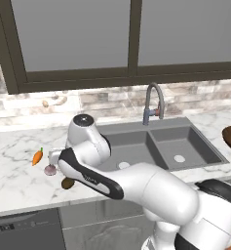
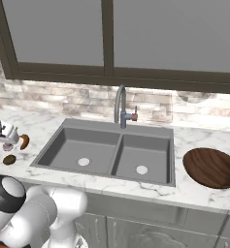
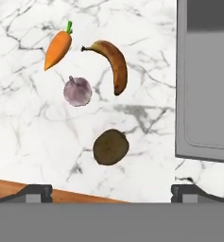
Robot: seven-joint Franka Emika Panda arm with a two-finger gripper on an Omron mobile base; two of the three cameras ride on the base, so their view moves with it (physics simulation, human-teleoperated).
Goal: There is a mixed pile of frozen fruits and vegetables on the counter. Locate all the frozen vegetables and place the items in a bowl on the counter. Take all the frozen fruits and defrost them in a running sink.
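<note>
Below end effector (image 3: 111, 193): kiwi (image 3: 111, 147) nearest | carrot (image 3: 58, 47), banana (image 3: 114, 64) beyond | fingers wide, empty

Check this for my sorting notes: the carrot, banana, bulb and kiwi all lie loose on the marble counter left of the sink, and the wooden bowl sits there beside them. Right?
Not quite. The carrot, banana, bulb and kiwi do lie loose on the counter left of the sink, but the bowl sits on the sink's far side, to its right, as the right base view shows.
</note>
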